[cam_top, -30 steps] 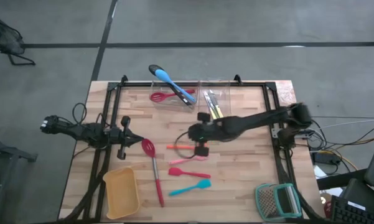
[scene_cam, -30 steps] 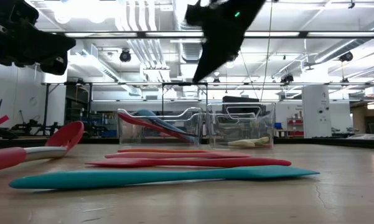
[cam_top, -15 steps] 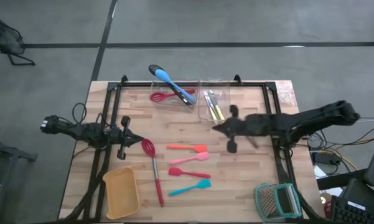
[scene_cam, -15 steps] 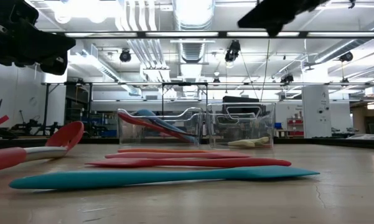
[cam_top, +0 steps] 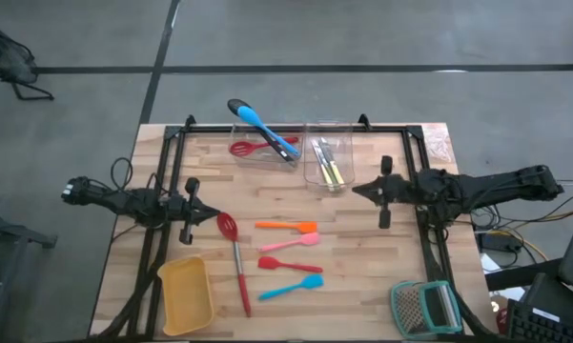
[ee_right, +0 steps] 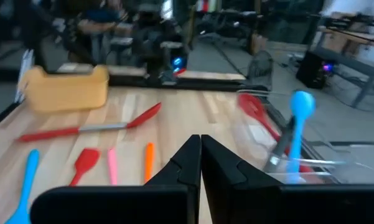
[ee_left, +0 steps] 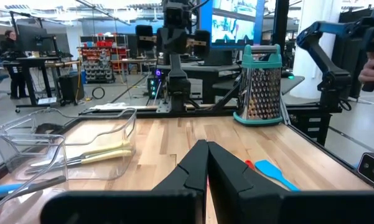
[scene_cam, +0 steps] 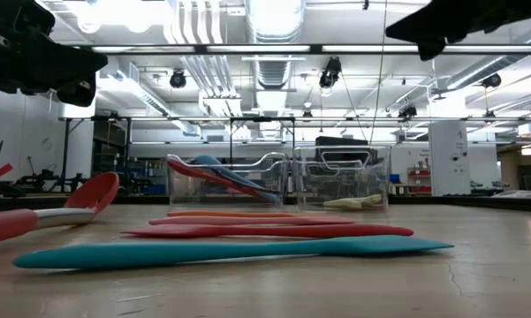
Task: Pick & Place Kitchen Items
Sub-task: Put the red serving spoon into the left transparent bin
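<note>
Orange (cam_top: 286, 226), pink (cam_top: 291, 243), red (cam_top: 278, 263) and teal (cam_top: 293, 287) spatulas lie flat mid-table beside a long red slotted spoon (cam_top: 235, 262). A clear tub (cam_top: 267, 157) at the far edge holds another red slotted spoon (cam_top: 253, 148) and a blue spoon (cam_top: 262, 122) that leans out over its far rim. A second tub (cam_top: 338, 129) holds yellow-handled cutlery (cam_top: 330, 164). My right gripper (cam_top: 355, 191) hovers shut and nearly level, right of the spatulas, holding nothing (ee_right: 200, 138). My left gripper (cam_top: 217, 219) waits shut at the left (ee_left: 206, 144).
A yellow tray (cam_top: 186, 293) sits at the near left corner and a teal-framed metal grater (cam_top: 424, 307) at the near right. A black frame (cam_top: 296, 127) runs along the table's far and side edges. Bare wood lies between the spatulas and my right gripper.
My right gripper has drawn back from above the orange spatula toward the table's right edge, tipping up from a downward slant to nearly level. It carries nothing. The spatulas lie where they were.
</note>
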You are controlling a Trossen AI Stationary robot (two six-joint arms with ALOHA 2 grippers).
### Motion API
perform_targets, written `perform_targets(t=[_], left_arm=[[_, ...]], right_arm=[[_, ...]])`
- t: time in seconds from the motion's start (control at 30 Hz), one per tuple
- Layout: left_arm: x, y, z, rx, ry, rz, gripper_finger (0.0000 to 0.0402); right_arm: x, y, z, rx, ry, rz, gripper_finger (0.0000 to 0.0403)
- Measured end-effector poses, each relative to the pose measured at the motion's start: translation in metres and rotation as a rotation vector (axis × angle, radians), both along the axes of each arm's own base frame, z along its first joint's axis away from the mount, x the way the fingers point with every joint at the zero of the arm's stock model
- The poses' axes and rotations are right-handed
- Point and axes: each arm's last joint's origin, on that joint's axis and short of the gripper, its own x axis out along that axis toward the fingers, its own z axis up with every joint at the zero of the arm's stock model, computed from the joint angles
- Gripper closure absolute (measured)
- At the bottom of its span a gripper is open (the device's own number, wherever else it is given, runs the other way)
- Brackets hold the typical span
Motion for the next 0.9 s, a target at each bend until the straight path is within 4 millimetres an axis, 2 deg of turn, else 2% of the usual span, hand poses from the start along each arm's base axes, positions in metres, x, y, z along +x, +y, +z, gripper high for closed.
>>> perform_targets(t=[0.37,0.63,0.9], left_arm=[[0.0,0.0,0.0,0.0,-0.001,0.0,0.039],[0.0,0.0,0.0,0.0,0.0,0.0,0.039],[0.0,0.0,0.0,-0.001,-0.001,0.0,0.039]], right_arm=[[-0.033,0.0,-0.03,0.055,-0.086,0.151,0.0394],[-0.04,0.002,-0.064,0.054,-0.074,0.245,0.0394],[-0.045,0.001,-0.082,0.019,-0.13,0.25,0.0394]])
